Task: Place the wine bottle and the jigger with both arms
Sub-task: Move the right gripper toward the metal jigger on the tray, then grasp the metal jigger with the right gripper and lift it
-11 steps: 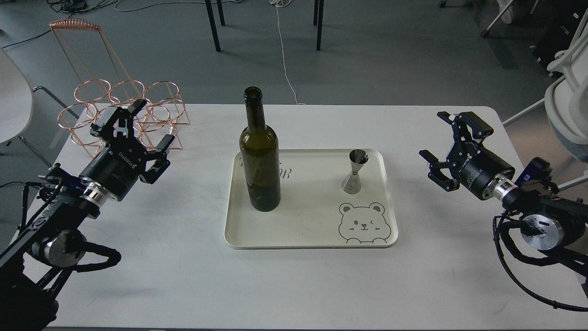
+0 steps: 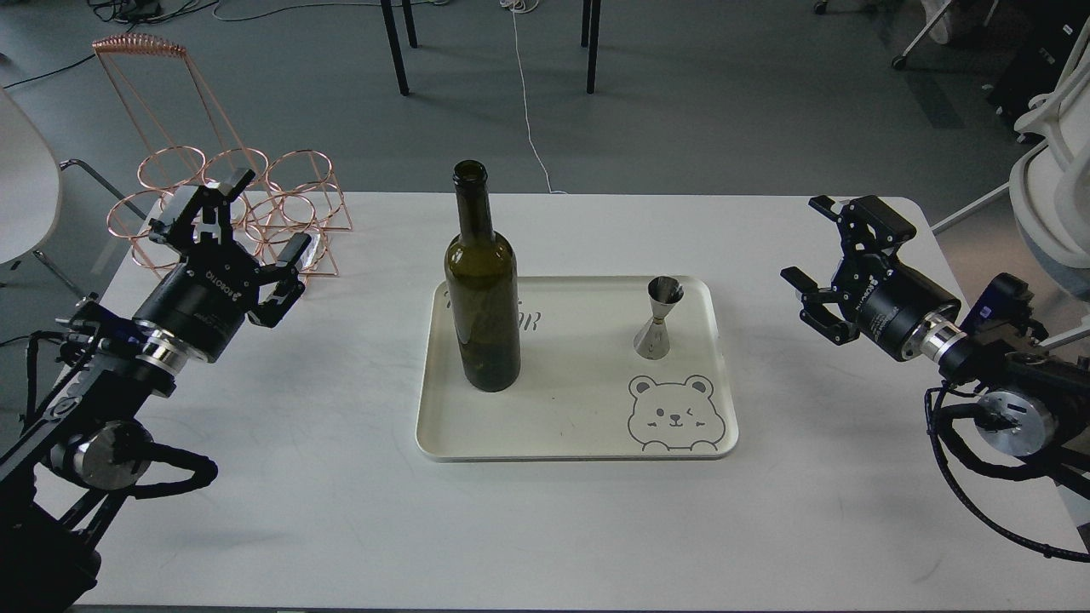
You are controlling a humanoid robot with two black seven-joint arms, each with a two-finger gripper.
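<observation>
So both items look like they're already down: the wine bottle (image 2: 482, 289) stands upright on the left part of the cream tray (image 2: 576, 447) in the middle of the frame; the jigger (image 2: 658, 317) stands upright on the tray's right part, just above the little bear drawing (image 2: 675, 412); the two are well apart from each other. Neither gripper is touching anything; the left gripper (image 2: 232, 227) hangs at the left of the frame with its fingers spread and nothing between them, right in front of the copper wire bottle rack (image 2: 243, 183) at the upper left; the right gripper (image 2: 830, 257) sits at the right of the frame over the white table (image 2: 341, 494), fingers also spread wide and empty, well clear of the tray. My read is that the placing step is basically done and this is the pull-back part; if anything's left, the next move just needs both arms to clear the table without swinging near that tall bottle, since it'd tip way easier than the squat jigger; the left arm also wants to mind the rack behind it.
</observation>
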